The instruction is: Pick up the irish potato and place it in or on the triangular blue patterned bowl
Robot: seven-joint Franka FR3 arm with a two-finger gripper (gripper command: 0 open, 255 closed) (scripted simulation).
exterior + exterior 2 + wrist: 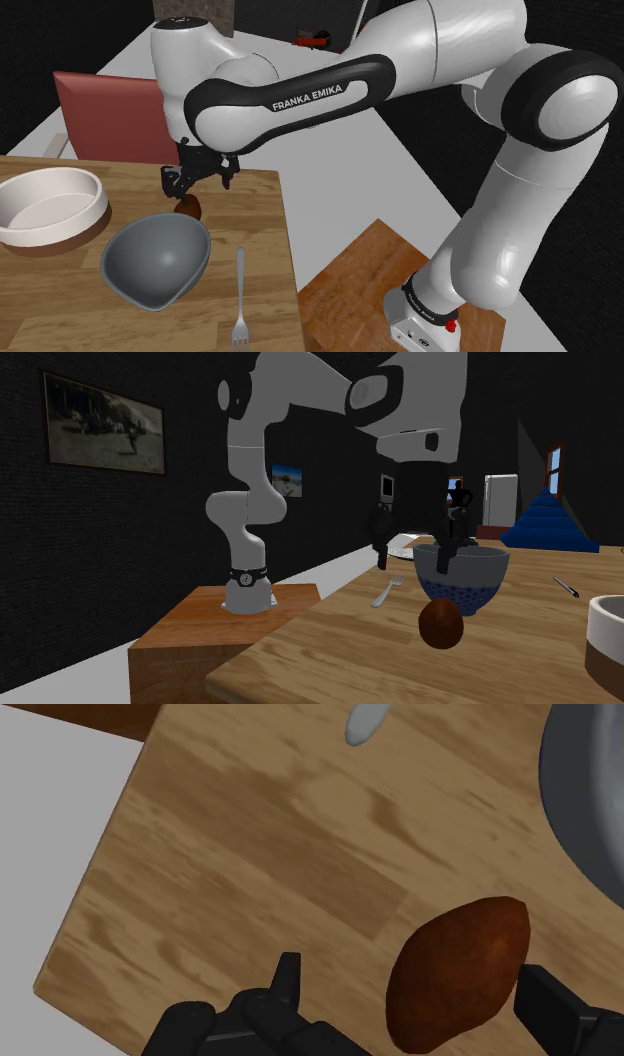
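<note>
The brown potato (188, 208) lies on the wooden table (255, 215), just beside the rim of the triangular bowl (155, 258), which is grey inside. In the second exterior view the bowl (462, 580) shows a blue patterned outside, and the potato (440, 623) rests in front of it. My gripper (197, 185) hangs open a little above the potato. In the wrist view the potato (460, 969) sits between the spread fingers of the gripper (410, 976), nearer one finger and untouched by either.
A white round bowl (50, 205) stands at the shoulder view's left. A fork (240, 300) lies near the table's edge beside the triangular bowl. A red chair (110, 115) stands behind the table. The wooden stand (370, 280) is off the table's side.
</note>
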